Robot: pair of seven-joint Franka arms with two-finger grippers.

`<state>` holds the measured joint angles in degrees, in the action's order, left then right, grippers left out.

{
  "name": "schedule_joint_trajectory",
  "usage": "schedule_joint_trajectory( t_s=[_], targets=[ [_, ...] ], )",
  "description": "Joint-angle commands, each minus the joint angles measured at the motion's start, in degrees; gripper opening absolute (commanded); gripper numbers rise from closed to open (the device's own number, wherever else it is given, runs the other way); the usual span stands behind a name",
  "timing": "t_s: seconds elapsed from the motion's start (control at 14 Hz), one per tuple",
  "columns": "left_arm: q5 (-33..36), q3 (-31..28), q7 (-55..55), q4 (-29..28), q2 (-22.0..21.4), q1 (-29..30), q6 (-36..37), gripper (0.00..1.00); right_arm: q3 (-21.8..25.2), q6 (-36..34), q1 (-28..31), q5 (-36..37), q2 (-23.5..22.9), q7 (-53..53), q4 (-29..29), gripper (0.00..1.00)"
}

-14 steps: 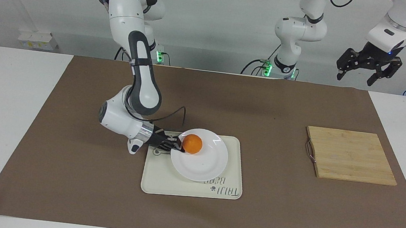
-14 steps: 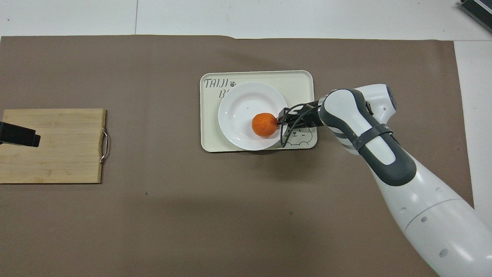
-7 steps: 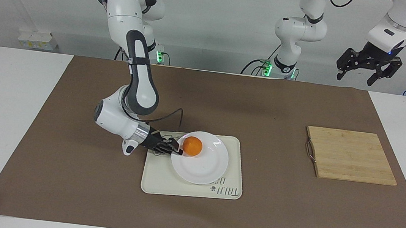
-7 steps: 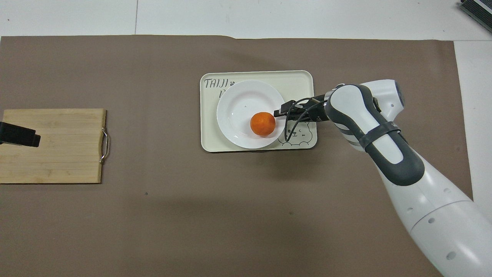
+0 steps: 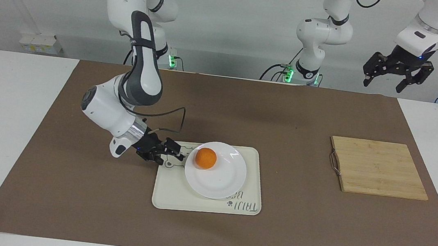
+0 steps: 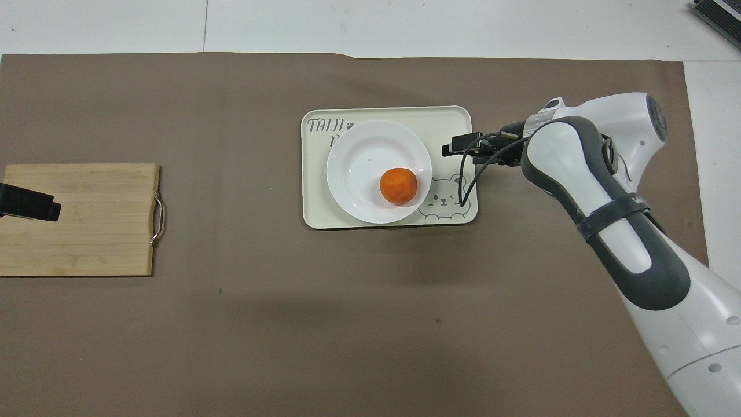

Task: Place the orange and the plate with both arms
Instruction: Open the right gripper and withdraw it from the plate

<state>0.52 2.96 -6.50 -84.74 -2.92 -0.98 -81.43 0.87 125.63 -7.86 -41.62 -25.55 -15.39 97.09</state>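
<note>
The orange (image 5: 206,158) (image 6: 398,186) rests on the white plate (image 5: 216,182) (image 6: 362,153), which lies flat on the cream tray (image 5: 169,193) (image 6: 451,121). My right gripper (image 5: 177,152) (image 6: 447,150) hangs low over the tray's edge at the right arm's end. It is open, a short gap from the plate's rim, holding nothing. My left gripper (image 5: 385,78) waits high in the air, open and empty, over the wooden board; in the overhead view only its dark tip (image 6: 29,204) shows.
A wooden cutting board (image 5: 379,168) (image 6: 81,220) with a metal handle lies toward the left arm's end of the table. A brown mat (image 5: 110,209) covers most of the tabletop.
My right gripper opened, let go of the plate's rim and drew back toward the right arm's end. The plate settled flat on the tray. The left arm has not moved.
</note>
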Motion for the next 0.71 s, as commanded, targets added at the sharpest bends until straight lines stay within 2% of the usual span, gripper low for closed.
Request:
schedule_joint_trajectory(
  t_s=[0.0, 0.14, 0.29, 0.5, 0.64],
  targets=[
    [0.09, 0.38, 0.26, -0.96, -0.95, 0.63, 0.13, 1.00, 1.05, -1.08, 0.39, 9.59, 4.18, 4.56, 0.65, 1.00],
    [0.09, 0.38, 0.26, -0.96, -1.03, 0.63, 0.04, 1.00, 2.72, -1.87, 0.47, 20.74, 6.29, 5.28, 0.47, 1.00],
    [0.09, 0.38, 0.26, -0.96, -1.03, 0.63, 0.04, 1.00, 3.26, -4.41, 0.74, 28.93, 8.84, 5.28, 0.47, 1.00],
    [0.09, 0.38, 0.26, -1.04, -1.03, 0.63, 0.13, 1.00, 3.52, -9.77, 2.40, 38.52, 12.26, 4.76, 0.12, 1.00],
    [0.09, 0.38, 0.26, -0.96, -1.03, 0.63, 0.13, 1.00, 3.43, -12.67, 5.12, 41.09, 15.25, 3.53, 0.21, 1.00]
  ],
)
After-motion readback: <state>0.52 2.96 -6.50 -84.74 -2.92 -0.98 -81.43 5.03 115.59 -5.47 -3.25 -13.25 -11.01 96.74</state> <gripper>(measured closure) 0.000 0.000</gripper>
